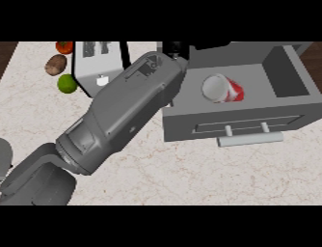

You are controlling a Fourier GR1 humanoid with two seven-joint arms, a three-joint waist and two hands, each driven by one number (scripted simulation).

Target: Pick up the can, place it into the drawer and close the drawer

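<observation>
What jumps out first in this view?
A big grey forearm cuts diagonally from lower left to top centre, hiding much of the counter. Right of it, the drawer stands open, with the red-and-white can already inside.

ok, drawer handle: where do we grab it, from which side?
Take the handle by the middle of its bar, between the two posts, coming from the counter side in front of the drawer. The bar runs across the drawer's front and stands off it, leaving room for fingers to curl behind.
</observation>
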